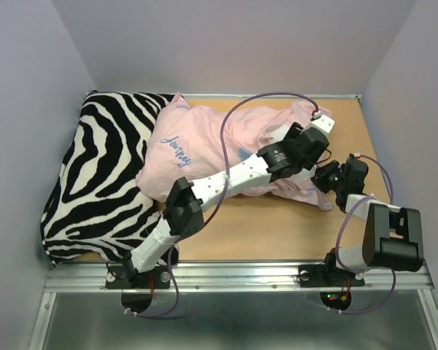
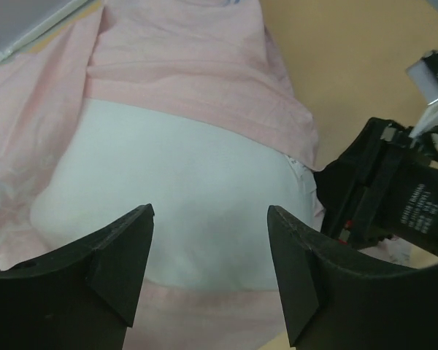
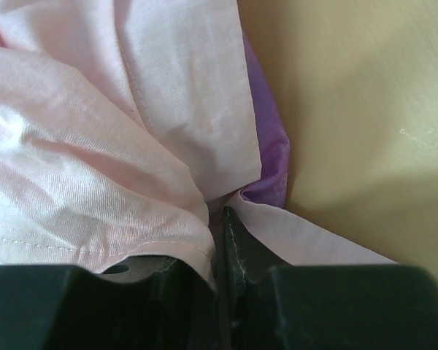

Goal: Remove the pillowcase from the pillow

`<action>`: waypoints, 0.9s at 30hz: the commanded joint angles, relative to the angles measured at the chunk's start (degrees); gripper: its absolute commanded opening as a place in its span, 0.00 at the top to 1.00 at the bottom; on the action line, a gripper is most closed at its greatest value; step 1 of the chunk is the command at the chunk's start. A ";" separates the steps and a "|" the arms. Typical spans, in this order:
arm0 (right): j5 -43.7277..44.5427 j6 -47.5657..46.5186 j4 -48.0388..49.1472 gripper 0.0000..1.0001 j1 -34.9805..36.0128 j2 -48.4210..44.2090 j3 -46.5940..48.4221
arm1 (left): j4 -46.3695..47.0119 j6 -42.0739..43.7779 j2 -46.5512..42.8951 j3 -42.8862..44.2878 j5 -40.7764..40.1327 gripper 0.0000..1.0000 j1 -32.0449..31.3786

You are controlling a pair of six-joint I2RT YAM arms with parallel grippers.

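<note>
The pink pillowcase (image 1: 204, 142) lies across the middle of the table, right side out, with "Journey" lettering showing. The white pillow (image 2: 175, 197) bulges out of its open end in the left wrist view, with pink fabric (image 2: 190, 65) bunched above it. My left gripper (image 2: 210, 248) is open, its jaws apart just over the bare pillow; it reaches over the case (image 1: 306, 142). My right gripper (image 3: 217, 240) is shut on the pillowcase hem (image 3: 168, 251), pale pink with a purple fold (image 3: 270, 160). It sits at the case's right end (image 1: 328, 179).
A black-and-white zebra cushion (image 1: 95, 175) fills the left side, partly under the pillowcase. Grey walls enclose the table on three sides. Bare wooden tabletop (image 1: 277, 226) lies in front of the case and at the far right (image 1: 350, 131).
</note>
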 commanded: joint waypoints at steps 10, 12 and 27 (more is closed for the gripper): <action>-8.83 1.98 4.48 0.74 1.10 -6.33 1.46 | -1.77 0.05 8.50 3.53 -0.64 0.01 2.24; -9.09 1.98 4.13 0.74 1.10 -6.69 2.08 | -1.51 -0.92 9.30 3.62 1.73 0.01 2.59; -4.18 -6.36 -10.45 0.59 1.10 -11.43 8.31 | 7.54 -11.80 4.91 -2.96 10.27 1.00 10.06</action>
